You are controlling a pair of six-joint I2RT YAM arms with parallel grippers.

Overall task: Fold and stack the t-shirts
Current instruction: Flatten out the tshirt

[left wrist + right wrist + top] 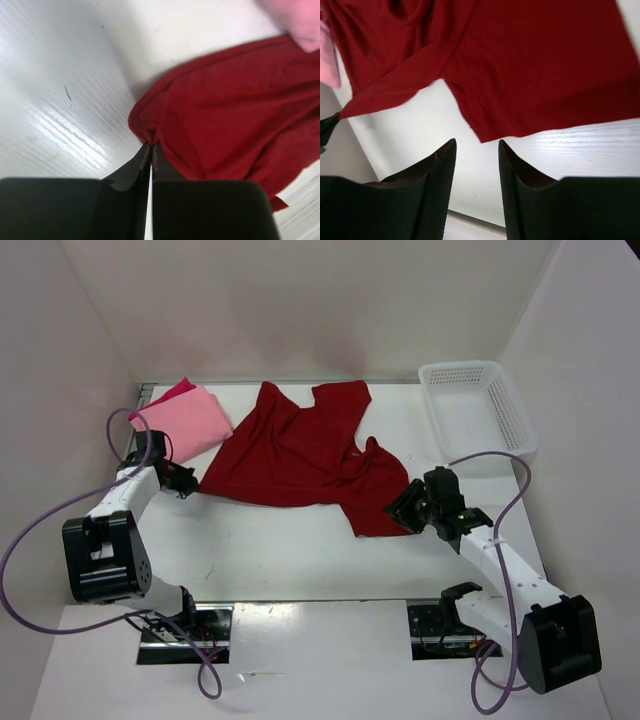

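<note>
Left claw (151,145) on red t-shirt (235,105) corner

My left arm (125,495) and right arm (510,565) are white links with boxy black joint housings (105,555). A purple cable (40,520) loops beside each. My left claw (151,145) and right claw (476,142) carry two black tapered fingers (432,185), finely ribbed.

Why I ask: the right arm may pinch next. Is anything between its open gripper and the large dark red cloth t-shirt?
Nothing visible is. The right gripper hangs open just short of the dark red cloth t-shirt, whose lower corner lies right ahead of its jaws. Only bare white table shows between them.
</note>
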